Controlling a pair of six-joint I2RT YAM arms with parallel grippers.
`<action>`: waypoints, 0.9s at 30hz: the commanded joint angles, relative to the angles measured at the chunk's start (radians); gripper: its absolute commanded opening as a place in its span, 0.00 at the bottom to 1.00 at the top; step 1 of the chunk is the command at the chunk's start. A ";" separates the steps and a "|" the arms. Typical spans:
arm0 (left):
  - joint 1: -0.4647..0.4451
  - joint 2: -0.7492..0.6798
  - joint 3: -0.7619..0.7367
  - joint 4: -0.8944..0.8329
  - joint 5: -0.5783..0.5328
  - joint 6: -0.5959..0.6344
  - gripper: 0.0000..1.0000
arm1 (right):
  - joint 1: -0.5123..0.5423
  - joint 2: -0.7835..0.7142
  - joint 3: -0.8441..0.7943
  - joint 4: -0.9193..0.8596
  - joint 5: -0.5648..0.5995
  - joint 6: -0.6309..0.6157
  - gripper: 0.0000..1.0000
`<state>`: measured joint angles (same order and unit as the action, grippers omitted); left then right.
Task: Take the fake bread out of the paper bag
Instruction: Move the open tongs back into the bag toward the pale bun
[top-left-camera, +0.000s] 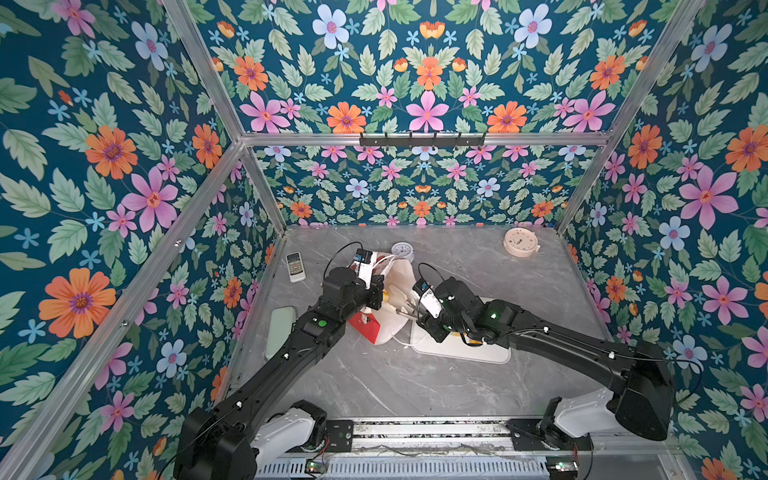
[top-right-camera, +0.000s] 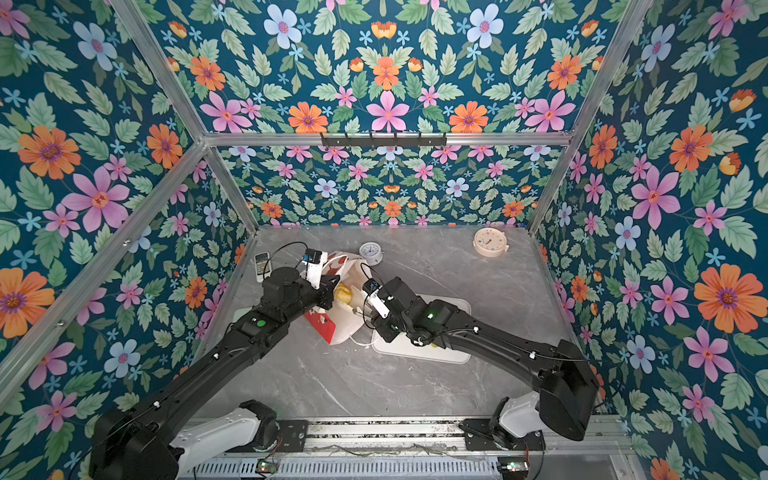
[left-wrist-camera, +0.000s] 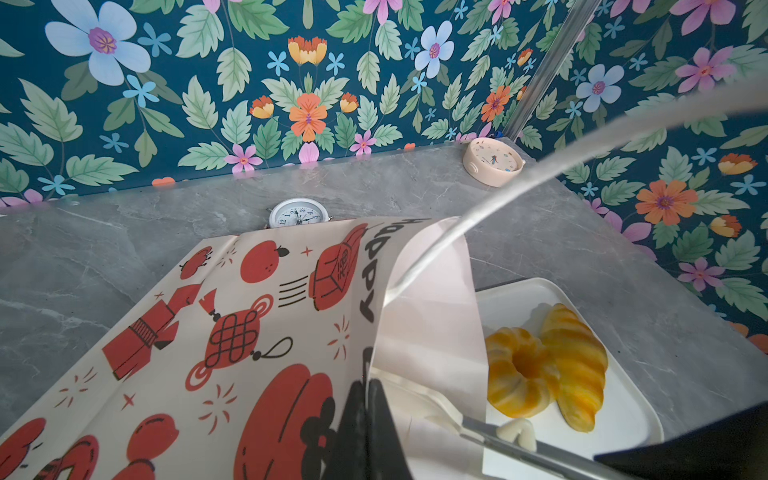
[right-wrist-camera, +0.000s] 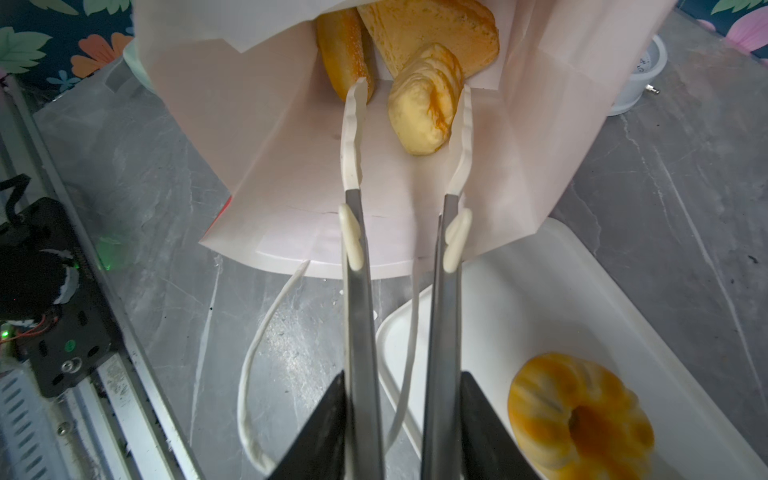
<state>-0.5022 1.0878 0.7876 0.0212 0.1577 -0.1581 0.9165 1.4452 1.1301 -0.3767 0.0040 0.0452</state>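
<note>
In both top views the paper bag (top-left-camera: 374, 328) stands near the middle of the tabletop (top-left-camera: 415, 395), and the white tray (top-left-camera: 478, 355) touches it at its 4 o'clock. The left claw (top-left-camera: 376, 293) is at the bag's 11 o'clock and the right claw (top-left-camera: 415, 313) at its 3 o'clock. One yellow piece of the fake bread (top-right-camera: 344, 293) shows in the bag's mouth.

In the left wrist view the left claw (left-wrist-camera: 365, 415) is clenched on the bag's rim and holds the mouth open. A fluted ring bun (left-wrist-camera: 515, 374) and a croissant (left-wrist-camera: 575, 361) lie on the tray, so two pieces are out.

In the right wrist view the right claw (right-wrist-camera: 401, 419) grasps the tongs (right-wrist-camera: 359, 311), which stand partly open. Their tips are inside the bag, one on each side of the ridged twist loaf (right-wrist-camera: 424, 99). One tip seems to touch it, but I judge it is not yet squeezed. A brown round piece (right-wrist-camera: 345, 50) and a triangular pastry (right-wrist-camera: 432, 25) lie deeper in. As far as I see, three pieces are left to take out.
</note>
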 joint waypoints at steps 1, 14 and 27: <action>0.001 0.003 0.006 0.016 0.016 0.002 0.00 | -0.005 0.017 0.015 0.055 0.022 -0.021 0.41; 0.001 0.011 0.001 0.029 0.028 -0.003 0.00 | -0.061 0.100 0.043 0.097 -0.089 0.053 0.41; 0.000 0.000 0.004 0.026 0.025 0.002 0.00 | -0.061 0.163 0.075 0.078 -0.153 0.076 0.32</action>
<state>-0.5018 1.0958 0.7876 0.0208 0.1772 -0.1581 0.8555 1.6051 1.1969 -0.3256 -0.1280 0.1127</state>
